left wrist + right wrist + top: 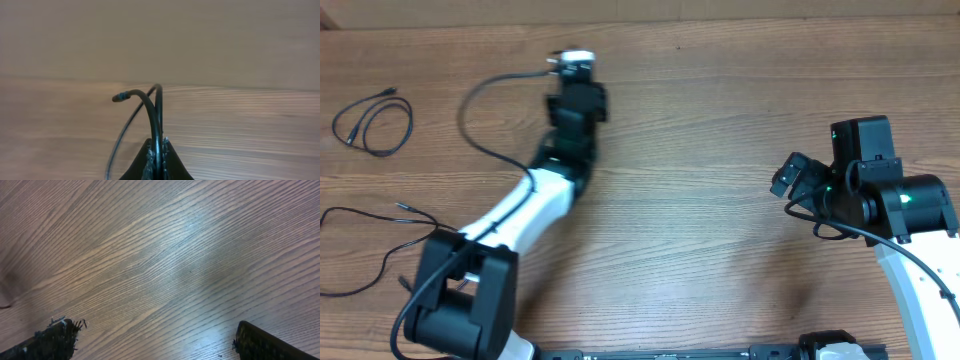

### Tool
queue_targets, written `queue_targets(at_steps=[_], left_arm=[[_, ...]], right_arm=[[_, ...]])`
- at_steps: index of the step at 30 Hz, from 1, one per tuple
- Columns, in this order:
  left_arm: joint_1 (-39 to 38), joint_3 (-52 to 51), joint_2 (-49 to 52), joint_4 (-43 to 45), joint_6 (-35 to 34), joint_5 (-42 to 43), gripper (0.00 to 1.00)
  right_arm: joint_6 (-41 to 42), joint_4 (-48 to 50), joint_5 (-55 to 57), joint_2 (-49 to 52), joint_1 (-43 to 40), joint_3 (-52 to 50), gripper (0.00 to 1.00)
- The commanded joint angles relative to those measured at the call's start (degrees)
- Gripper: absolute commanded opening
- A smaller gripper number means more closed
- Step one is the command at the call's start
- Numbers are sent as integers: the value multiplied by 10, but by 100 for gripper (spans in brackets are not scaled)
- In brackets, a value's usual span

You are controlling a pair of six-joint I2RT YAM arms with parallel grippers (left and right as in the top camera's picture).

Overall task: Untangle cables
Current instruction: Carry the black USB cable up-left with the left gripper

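1. Overhead view:
   - The left gripper (570, 64) reaches to the far middle of the wooden tabletop (700, 240).
   - It is closed on 1 black cord, the gripped cable (462, 112).
   - That cord arcs out to the left of the gripper, then swings back toward the arm's white link, where I cannot follow it further.
   - The looped cable (408, 125) lies in a loose coil at the far left, well apart from the others.
   - The edge cable (350, 209) sprawls along the left edge, just beside the left arm's base, with part of it running out of frame.
   - The right gripper (788, 178) hangs over bare wood on the right side, well apart from all 3 cords.

2. Left wrist view:
   - The left gripper (157, 162) has its fingers pressed together with the gripped cable (154, 125) pinched between them.
   - The cord rises from the fingers and bends over to the left, ending in a small plug tip in the air.
   - A 2nd strand drops away to the lower left.

3. Right wrist view:
   - The right gripper (155, 327) has its fingers spread wide and holds nothing.
   - Only wood grain shows between the fingers.
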Motion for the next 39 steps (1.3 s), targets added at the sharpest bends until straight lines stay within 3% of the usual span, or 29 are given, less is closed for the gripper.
queue_targets(at_steps=[1, 5, 11, 20, 24, 27, 34, 39], left_arm=[[93, 4, 3, -11, 13, 58, 4], [171, 4, 3, -5, -41, 70, 4], [236, 4, 9, 24, -42, 101, 4], [269, 4, 52, 82, -49, 106, 4], [269, 4, 109, 141, -21, 105, 4], [269, 8, 162, 193, 48, 101, 4], [294, 49, 238, 200, 107, 95, 4], [302, 53, 261, 201, 115, 187, 4]], right_arm=[[2, 2, 9, 0, -2, 11, 100], [2, 2, 9, 0, -2, 11, 100], [2, 2, 9, 0, -2, 11, 100], [2, 2, 9, 0, -2, 11, 100], [2, 2, 9, 0, -2, 11, 100], [2, 2, 9, 0, -2, 11, 100], [2, 2, 9, 0, -2, 11, 100], [2, 2, 9, 0, -2, 11, 100]])
